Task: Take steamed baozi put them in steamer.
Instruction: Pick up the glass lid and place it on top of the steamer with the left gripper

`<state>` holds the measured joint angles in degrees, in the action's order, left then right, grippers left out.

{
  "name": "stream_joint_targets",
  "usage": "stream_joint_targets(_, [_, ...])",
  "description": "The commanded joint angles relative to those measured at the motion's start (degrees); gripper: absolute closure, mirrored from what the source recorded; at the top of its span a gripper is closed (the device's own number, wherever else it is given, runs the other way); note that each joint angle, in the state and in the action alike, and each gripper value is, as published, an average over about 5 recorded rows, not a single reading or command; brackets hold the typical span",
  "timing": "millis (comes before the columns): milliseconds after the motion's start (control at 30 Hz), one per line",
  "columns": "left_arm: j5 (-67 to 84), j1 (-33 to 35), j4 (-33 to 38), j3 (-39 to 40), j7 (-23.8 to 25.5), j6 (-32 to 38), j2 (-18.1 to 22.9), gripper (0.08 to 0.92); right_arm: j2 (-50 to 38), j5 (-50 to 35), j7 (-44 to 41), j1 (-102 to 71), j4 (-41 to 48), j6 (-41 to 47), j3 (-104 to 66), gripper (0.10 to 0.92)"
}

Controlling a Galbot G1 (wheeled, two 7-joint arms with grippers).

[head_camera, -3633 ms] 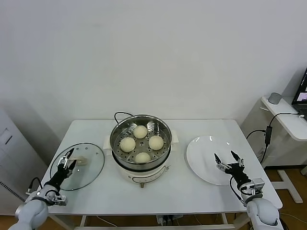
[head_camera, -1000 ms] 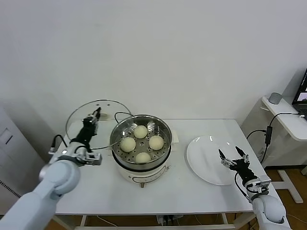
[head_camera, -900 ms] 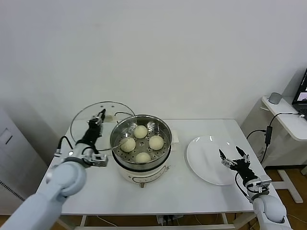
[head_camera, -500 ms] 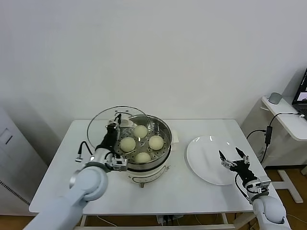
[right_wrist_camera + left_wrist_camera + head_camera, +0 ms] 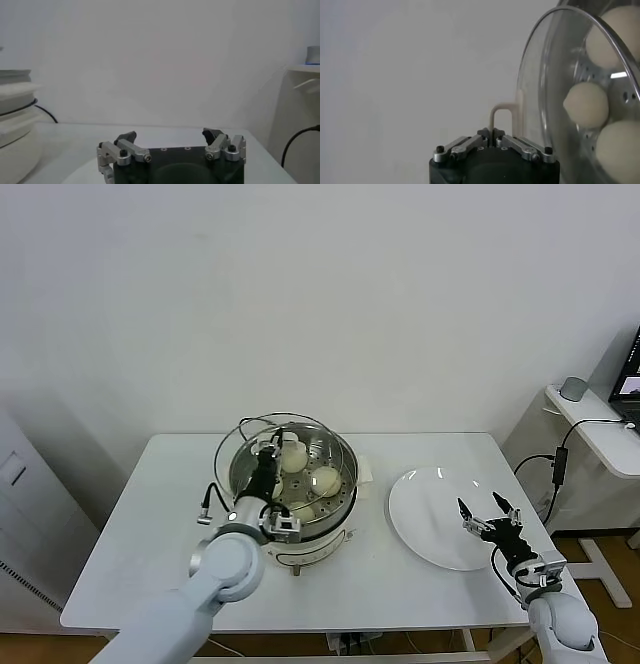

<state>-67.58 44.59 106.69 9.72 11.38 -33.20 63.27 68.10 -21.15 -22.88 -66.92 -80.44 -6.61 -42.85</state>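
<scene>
Several cream-white steamed baozi (image 5: 326, 479) lie on the perforated tray of the steel steamer (image 5: 349, 469) at the middle of the table. My left gripper (image 5: 267, 450) is shut on the beige handle (image 5: 501, 112) of the glass lid (image 5: 235, 459). It holds the lid tilted just above the steamer's left and middle part. In the left wrist view the baozi (image 5: 586, 105) show through the glass lid (image 5: 555, 90), and my left gripper (image 5: 493, 134) has its jaws closed on the handle. My right gripper (image 5: 488, 515) stands open over the near right part of the white plate (image 5: 425, 504), holding nothing.
The steamer's black cord (image 5: 245, 424) loops behind it. A side table (image 5: 600, 429) with cables stands beyond the table's right edge. In the right wrist view my right gripper (image 5: 170, 137) is open and the steamer's white base (image 5: 15, 127) is at the left edge.
My left gripper has lifted the glass lid off the table's left side and carried it rightward over the steamer. The right gripper has stayed open by the plate.
</scene>
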Motion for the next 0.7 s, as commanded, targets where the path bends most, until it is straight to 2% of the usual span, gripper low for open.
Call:
stream_joint_targets(33, [-1.5, -1.1, -3.3, 2.6, -0.2, -1.0, 3.8, 0.894, 0.1, 0.0, -0.1, 0.1, 0.2, 0.0, 0.0, 0.203])
stream_joint_targets(700, [-1.9, 0.4, -4.2, 2.4, -0.5, -1.3, 5.1, 0.894, 0.4, 0.2, -0.5, 0.0, 0.9, -0.2, -0.2, 0.203])
